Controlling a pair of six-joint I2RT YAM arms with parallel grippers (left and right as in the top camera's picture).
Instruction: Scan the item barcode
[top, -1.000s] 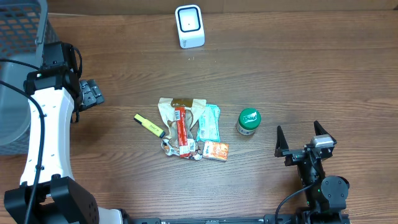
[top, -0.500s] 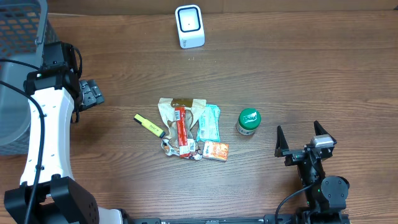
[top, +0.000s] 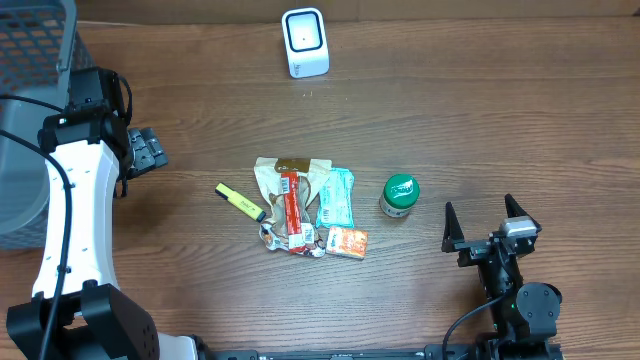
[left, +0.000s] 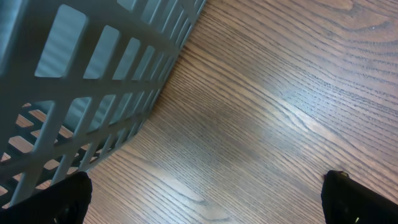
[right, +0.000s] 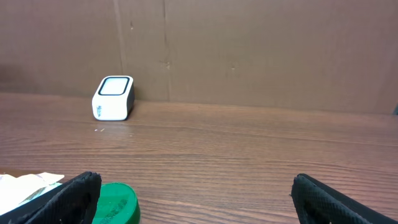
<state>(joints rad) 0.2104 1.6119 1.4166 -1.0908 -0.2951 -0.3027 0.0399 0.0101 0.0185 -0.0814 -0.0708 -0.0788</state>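
The white barcode scanner (top: 305, 42) stands at the table's far edge and also shows in the right wrist view as the scanner (right: 113, 98) before a brown wall. Several items lie in a heap mid-table: a yellow highlighter (top: 239, 202), a red bar (top: 291, 210), a light blue packet (top: 336, 197) and an orange box (top: 347, 242). A green-lidded jar (top: 400, 194) stands right of them. My left gripper (top: 150, 150) is open at the far left, over bare wood (left: 205, 202). My right gripper (top: 482, 215) is open near the front right, with the jar lid (right: 115, 202) by its left finger.
A grey slatted basket (top: 30, 60) fills the far left corner, close beside the left gripper, and its wall (left: 93, 74) shows in the left wrist view. A tan wrapper (top: 290, 170) lies under the red bar. Bare wood stretches between the heap and the scanner.
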